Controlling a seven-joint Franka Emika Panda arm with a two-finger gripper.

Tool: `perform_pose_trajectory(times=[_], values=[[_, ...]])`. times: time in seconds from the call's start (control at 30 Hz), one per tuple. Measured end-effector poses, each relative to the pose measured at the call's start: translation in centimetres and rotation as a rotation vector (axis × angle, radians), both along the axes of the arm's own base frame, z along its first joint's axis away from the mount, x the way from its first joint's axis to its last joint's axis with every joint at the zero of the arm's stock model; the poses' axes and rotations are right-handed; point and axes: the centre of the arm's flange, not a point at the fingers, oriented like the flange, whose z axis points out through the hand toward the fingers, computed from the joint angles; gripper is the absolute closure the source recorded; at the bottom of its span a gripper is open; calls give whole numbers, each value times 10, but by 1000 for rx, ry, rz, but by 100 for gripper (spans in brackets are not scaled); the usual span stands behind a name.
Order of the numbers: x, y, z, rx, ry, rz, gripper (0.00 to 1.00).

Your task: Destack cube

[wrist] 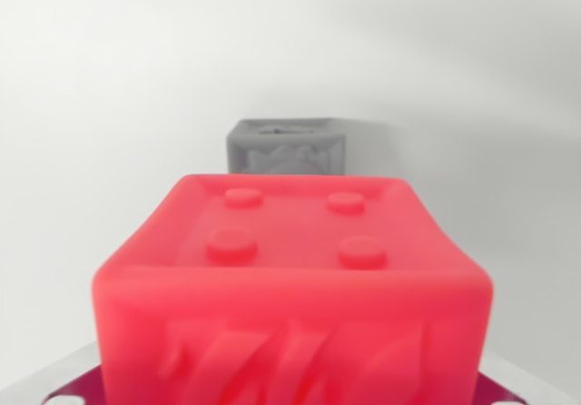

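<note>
— Wrist view: where are the cubes?
— A red cube (295,287), four studs on top, fills the foreground in the claw; a grey cube (286,148) sits behind it, apart
— And the claw?
— Closed, holding the red cube

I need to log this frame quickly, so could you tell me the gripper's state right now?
Gripper: closed, holding the red cube. Only the red cube, grey cube and gripper's fingertips show.
</note>
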Motion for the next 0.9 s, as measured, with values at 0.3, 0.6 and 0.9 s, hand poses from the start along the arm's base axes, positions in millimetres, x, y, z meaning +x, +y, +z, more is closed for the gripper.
perform_pose_trajectory(times=[0.3,0.6,0.9], values=[[0,0,26,1,-1,1,100],[-6,1,34,1,5,20,100],[-18,4,22,1,7,65,100]])
